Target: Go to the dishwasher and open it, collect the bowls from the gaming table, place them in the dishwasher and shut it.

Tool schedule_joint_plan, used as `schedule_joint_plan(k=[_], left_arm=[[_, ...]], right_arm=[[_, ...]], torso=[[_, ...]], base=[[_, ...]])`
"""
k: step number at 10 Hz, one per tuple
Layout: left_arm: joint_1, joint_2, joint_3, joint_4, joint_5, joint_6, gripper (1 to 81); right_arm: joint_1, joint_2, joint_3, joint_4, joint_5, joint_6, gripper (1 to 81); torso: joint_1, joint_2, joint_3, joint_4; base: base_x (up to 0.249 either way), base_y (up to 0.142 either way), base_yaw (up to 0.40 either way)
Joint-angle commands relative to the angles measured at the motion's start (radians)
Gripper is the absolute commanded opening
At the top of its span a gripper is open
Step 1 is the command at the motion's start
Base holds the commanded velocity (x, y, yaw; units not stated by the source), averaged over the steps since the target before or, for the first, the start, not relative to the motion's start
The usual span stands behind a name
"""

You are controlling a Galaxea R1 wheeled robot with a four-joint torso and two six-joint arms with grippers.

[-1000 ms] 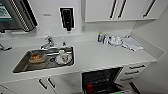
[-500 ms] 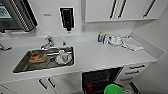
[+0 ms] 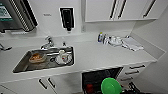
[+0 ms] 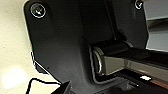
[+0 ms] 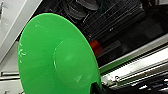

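No brand or writing reads clearly anywhere: the dark dispenser [image 3: 67,18] on the wall and the small plate beside it are too blurred to make out.

Down at the bottom of the head view, the green bowl [image 3: 111,86] hangs tilted on edge, right in front of the open dishwasher [image 3: 100,76], whose dark inside sits under the white counter [image 3: 100,56]. From the right wrist, the bowl [image 5: 57,55] shows its underside, with the dishwasher's wire racks [image 5: 112,15] and dark dishes just behind it and something orange-red low inside. A dark bit of the right gripper [image 5: 96,88] meets the bowl's rim, clamped on it as far as can be seen.

Room is tight: drawers with black handles [image 3: 136,70] stand just right of the opening, white cabinet doors [image 3: 47,83] to its left, the counter edge overhead.

The sink [image 3: 43,60] holds a plate of food and a white cup. Bottles and a cloth [image 3: 131,43] sit at the counter's far right.

The left wrist shows the robot's own plate over pale floor; I cannot tell that hand's state.

Against half a second ago, the bowl sits clearly higher in the head view, with more of it showing.
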Motion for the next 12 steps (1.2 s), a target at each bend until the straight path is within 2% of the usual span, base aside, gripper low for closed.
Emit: schedule_joint_plan(k=[1, 5, 12], left_arm=[[-0.018, -0.007, 0.004, 0.010, 0.042, 0.008, 81.1], [-0.014, -0.005, 0.004, 0.008, 0.031, 0.007, 81.1], [-0.007, -0.011, 0.003, 0.007, 0.029, 0.007, 81.1]], right_arm=[[0.155, 0.023, -0.083, 0.018, -0.041, 0.024, 1.0], [0.186, 0.107, -0.144, 0.020, -0.040, 0.025, 1.0], [0.250, 0.242, -0.200, 0.020, -0.035, 0.068, 1.0]], torso=[[0.000, 0.000, 0.000, 0.000], [0.000, 0.000, 0.000, 0.000], [0.000, 0.000, 0.000, 0.000]], base=[[0.000, 0.000, 0.000], [0.000, 0.000, 0.000], [0.000, 0.000, 0.000]])
